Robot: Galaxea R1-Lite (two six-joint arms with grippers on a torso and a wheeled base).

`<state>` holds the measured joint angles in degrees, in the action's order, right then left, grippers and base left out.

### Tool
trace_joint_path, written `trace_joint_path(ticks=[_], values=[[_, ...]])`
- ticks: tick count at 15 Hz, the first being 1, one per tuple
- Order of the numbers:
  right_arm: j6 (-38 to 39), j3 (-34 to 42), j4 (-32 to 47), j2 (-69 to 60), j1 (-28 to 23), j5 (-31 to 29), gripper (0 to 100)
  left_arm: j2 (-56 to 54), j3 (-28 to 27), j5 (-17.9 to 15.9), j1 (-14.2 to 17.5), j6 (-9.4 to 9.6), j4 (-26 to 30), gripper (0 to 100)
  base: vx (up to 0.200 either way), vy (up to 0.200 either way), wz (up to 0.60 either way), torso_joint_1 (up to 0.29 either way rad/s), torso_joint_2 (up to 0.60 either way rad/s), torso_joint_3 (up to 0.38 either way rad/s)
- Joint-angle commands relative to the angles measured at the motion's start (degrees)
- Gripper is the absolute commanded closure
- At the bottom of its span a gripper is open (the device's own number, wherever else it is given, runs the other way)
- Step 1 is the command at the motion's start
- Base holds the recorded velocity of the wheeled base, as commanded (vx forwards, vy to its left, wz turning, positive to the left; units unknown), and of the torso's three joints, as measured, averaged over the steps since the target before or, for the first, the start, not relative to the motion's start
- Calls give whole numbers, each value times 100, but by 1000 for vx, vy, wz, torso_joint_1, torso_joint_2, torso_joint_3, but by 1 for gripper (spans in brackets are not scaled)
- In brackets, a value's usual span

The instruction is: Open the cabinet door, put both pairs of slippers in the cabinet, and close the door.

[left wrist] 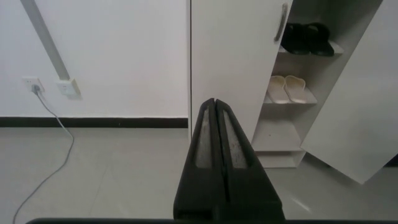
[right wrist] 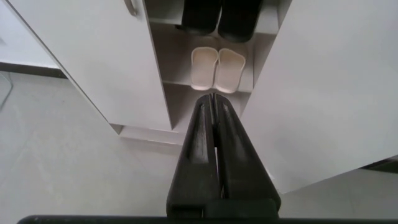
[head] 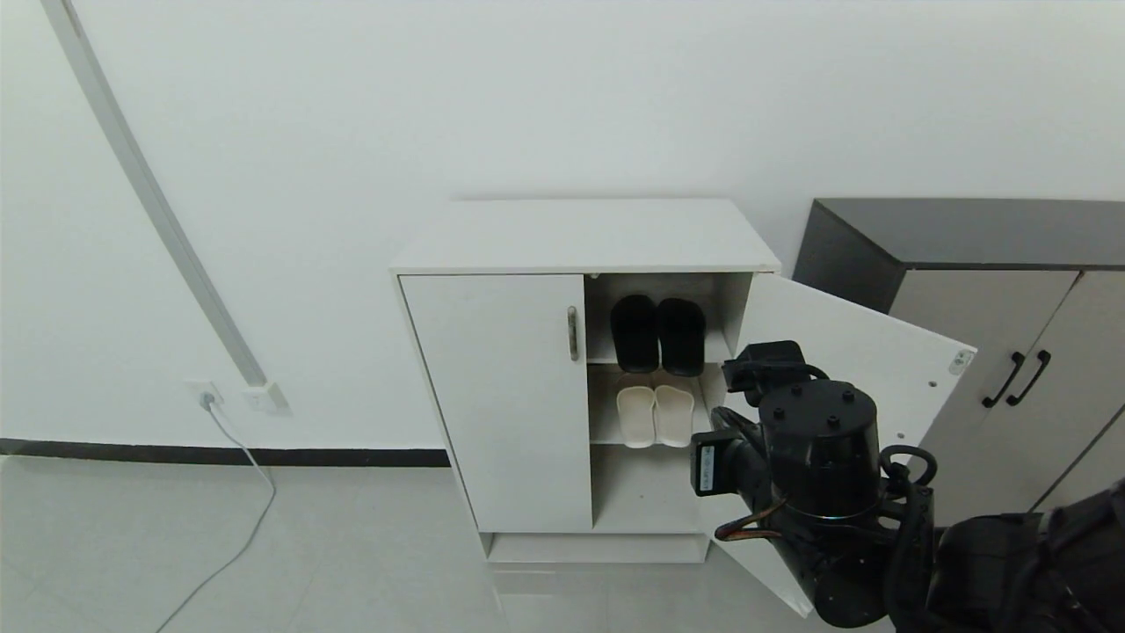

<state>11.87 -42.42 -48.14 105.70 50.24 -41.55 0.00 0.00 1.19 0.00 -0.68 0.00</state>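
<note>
Cabinet [head: 580, 237], right door [head: 857, 352] stood open. Black slippers [head: 657, 334] sat on the upper shelf, white slippers [head: 655, 416] one shelf below. Left gripper [left wrist: 215, 104] and right gripper [right wrist: 213, 99] were both closed, holding nothing.

— What did the shelves hold?
— The upper shelf [head: 716, 356] held the black slippers [head: 657, 334], side by side and touching. The shelf below [head: 603, 418] held the white slippers [head: 655, 415], paired the same way.
— And the floor [head: 352, 563]?
— The cabinet [head: 584, 237] stood on it against the wall. A grey cable [head: 246, 519] trailed across the tiles, well off to its left.
</note>
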Motion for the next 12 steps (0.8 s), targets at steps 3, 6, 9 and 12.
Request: trace_joint_path(ticks=[3,6,9,12], values=[[-1,-3,-2,12,4,6,100,9,0,4,0,-2,0,100,0,0,0,232,-546,-312],[-1,15,-2,3,4,6,100,9,0,4,0,-2,0,100,0,0,0,248,-575,-323],[-1,50,-2,12,4,6,100,9,0,4,0,-2,0,100,0,0,0,271,-606,-338],[-1,68,-2,3,4,15,100,9,0,4,0,-2,0,100,0,0,0,216,-453,-251]])
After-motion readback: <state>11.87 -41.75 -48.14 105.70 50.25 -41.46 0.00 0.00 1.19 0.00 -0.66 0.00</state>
